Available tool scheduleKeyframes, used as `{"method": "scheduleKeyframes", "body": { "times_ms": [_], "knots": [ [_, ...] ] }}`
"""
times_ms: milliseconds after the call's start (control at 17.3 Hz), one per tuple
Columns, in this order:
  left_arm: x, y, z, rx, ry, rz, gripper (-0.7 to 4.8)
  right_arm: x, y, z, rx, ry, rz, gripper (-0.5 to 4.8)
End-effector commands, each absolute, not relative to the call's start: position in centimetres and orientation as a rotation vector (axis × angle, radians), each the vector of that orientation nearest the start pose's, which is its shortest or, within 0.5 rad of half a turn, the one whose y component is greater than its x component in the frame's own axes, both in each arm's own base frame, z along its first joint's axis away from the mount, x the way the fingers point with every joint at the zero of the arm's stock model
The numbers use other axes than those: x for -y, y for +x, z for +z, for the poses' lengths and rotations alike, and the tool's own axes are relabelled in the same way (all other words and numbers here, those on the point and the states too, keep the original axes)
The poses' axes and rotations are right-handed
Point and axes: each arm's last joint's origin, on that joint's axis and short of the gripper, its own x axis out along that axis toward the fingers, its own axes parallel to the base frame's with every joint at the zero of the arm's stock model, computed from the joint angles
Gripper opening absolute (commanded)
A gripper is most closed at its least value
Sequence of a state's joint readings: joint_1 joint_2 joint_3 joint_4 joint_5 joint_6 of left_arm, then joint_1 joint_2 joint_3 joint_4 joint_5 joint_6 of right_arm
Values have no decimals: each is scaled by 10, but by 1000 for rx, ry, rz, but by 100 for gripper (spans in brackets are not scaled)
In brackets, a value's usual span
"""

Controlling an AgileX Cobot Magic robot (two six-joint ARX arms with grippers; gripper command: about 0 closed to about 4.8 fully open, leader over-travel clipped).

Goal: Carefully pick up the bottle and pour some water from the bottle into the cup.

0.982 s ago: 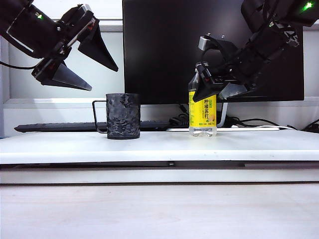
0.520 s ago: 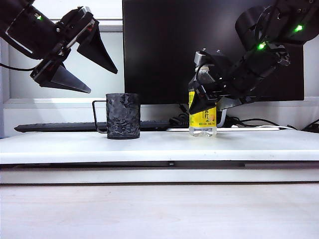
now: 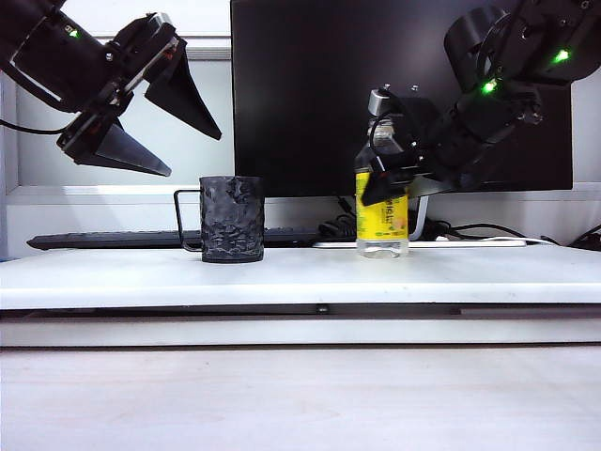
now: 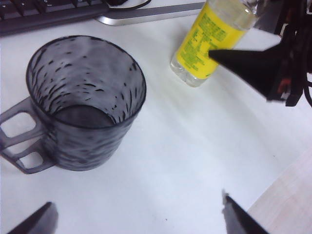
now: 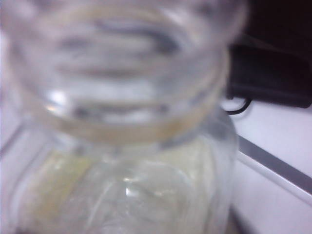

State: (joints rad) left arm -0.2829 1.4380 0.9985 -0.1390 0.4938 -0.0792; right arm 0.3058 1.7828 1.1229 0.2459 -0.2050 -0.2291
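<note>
The right gripper [image 3: 380, 178] sits at the upper part of the bottle [image 3: 382, 221], one dark finger lying across the top of the yellow label; whether its jaws have pinched the bottle or stand just off it cannot be told, since the right wrist view is filled by the blurred clear neck and shoulder of the bottle [image 5: 126, 117] and shows only a dark fingertip at the bottom edge. The one bottle stands upright on the white table [image 3: 300, 277], its clear base showing below the label. In the exterior view it lies at about 3 o'clock from the one cup [image 3: 231, 218], well apart from it. The cup is upright too, its thin squared handle at 9 o'clock.

The left gripper [image 3: 160, 117] hangs in the air at about 10 o'clock from the cup, clear of it, its two black pointed fingers [image 3: 192, 94] spread wide with nothing between them. Its wrist view looks down into the dark cup [image 4: 85, 102], with the bottle [image 4: 207, 46] lying beyond.

Behind both, one black monitor [image 3: 310, 85] stands at 12 o'clock, with one keyboard [image 3: 113, 240] along the table's back edge.
</note>
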Motion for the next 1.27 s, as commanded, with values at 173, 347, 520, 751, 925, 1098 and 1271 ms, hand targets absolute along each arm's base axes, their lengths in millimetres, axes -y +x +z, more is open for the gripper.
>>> {"method": "scheduleKeyframes", "body": {
  "times_ms": [173, 347, 520, 751, 925, 1098, 1271],
  "knots": [
    [100, 294, 266, -617, -131, -734, 479, -124, 373, 222, -361, -242, 546, 312],
    [100, 294, 265, -619, -131, -733, 479, -124, 373, 222, -360, -241, 549, 170],
    [100, 293, 264, -632, -132, -732, 479, -124, 374, 222, -357, -241, 548, 121],
    [100, 293, 264, -628, -118, -736, 479, -124, 374, 224, -349, -241, 547, 121],
    [99, 293, 264, -625, -106, -721, 479, -123, 369, 243, -294, -240, 544, 120],
    [99, 294, 264, -617, -89, -718, 479, -120, 361, 264, -218, -289, 545, 120],
    [99, 294, 264, -617, -87, -718, 479, -124, 353, 277, -167, -371, 563, 121]
  ]
}}
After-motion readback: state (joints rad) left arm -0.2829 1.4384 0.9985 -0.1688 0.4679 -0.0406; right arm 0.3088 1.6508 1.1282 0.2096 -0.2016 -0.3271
